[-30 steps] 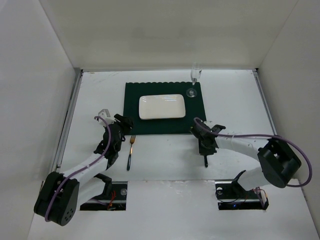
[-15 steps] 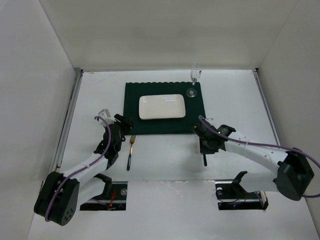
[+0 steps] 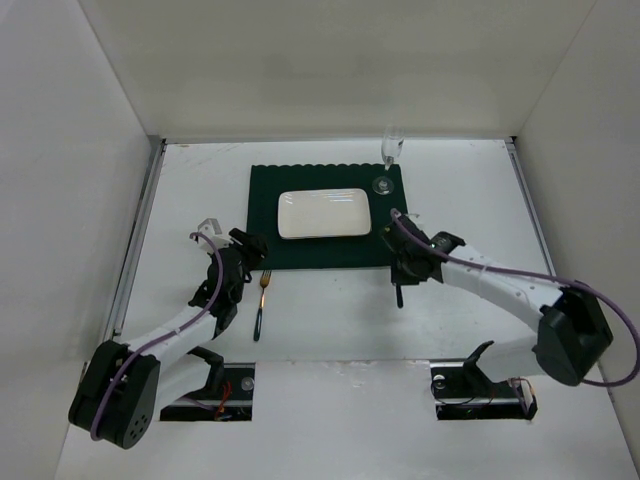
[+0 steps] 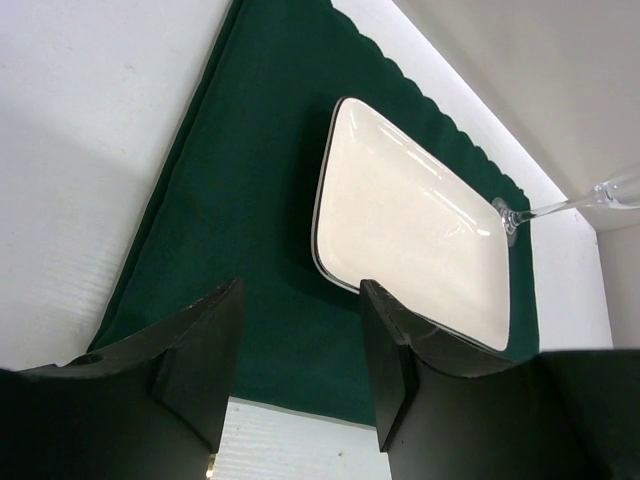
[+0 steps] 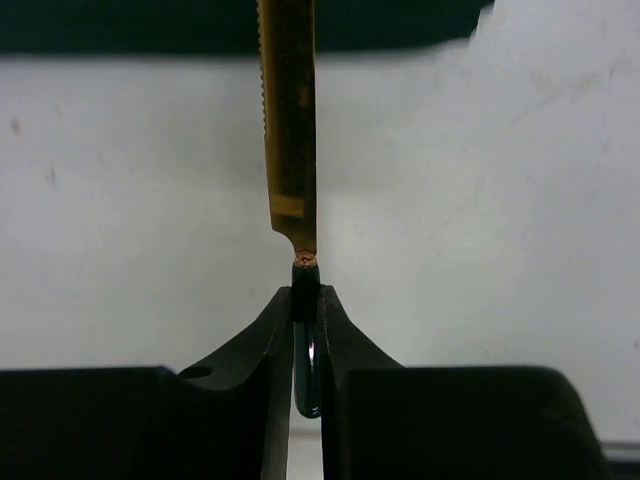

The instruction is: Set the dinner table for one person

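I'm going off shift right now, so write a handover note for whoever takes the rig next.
Left tool: open, empty, beside the placemat's near left corner.
Right tool: shut on the knife's dark handle, blade toward the placemat.
Done: plate centred on placemat on the dinner table; glass upright at its far right corner.
Fork lies on the table just in front of the placemat's near left corner.
To do: probably set the knife right of the plate, maybe shift the fork to its left.
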